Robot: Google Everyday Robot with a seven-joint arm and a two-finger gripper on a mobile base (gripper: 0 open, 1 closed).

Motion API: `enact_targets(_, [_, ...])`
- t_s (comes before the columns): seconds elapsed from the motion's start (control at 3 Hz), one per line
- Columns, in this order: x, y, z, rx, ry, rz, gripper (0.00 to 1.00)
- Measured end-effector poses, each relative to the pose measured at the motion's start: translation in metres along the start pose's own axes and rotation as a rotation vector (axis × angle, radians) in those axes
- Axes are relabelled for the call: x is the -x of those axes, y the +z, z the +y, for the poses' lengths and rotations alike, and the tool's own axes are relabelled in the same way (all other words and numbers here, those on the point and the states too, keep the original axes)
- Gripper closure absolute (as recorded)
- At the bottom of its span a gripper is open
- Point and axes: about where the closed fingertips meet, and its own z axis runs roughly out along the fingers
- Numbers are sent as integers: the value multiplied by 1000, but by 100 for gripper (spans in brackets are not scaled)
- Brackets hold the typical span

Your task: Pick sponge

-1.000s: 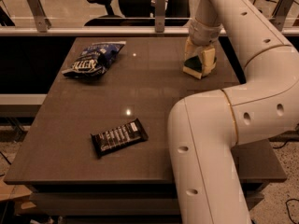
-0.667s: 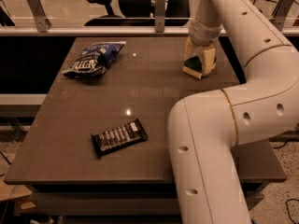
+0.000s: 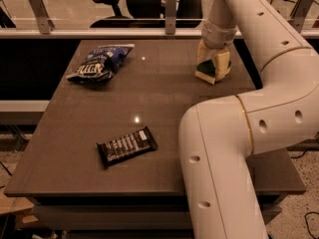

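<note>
Three things rest on the dark brown square table (image 3: 65, 133). My gripper (image 3: 213, 69) stands over the small sponge (image 3: 204, 72), green scouring top on pale yellow foam, with my jaws closed against its two sides. Well left of the sponge lies a crumpled blue snack bag (image 3: 99, 63). Well nearer and to its left lies a black candy bar wrapper (image 3: 127, 146). My thick white arm (image 3: 224, 148) bulks in front of the sponge.

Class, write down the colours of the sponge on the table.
Dark green over pale yellow, in the camera view; the gripper is at the sponge.
</note>
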Motion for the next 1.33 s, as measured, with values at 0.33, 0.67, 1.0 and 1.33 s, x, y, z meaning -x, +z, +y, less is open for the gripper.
enact_targets(0.33, [0, 0, 0, 0, 0, 0, 100])
enact_targets(0.67, [-3, 3, -9, -30, 2, 13, 100])
enact_targets(1.0, [-3, 2, -9, -31, 1, 13, 100])
enact_targets(1.33, [1, -20, -18, -59, -7, 69, 100])
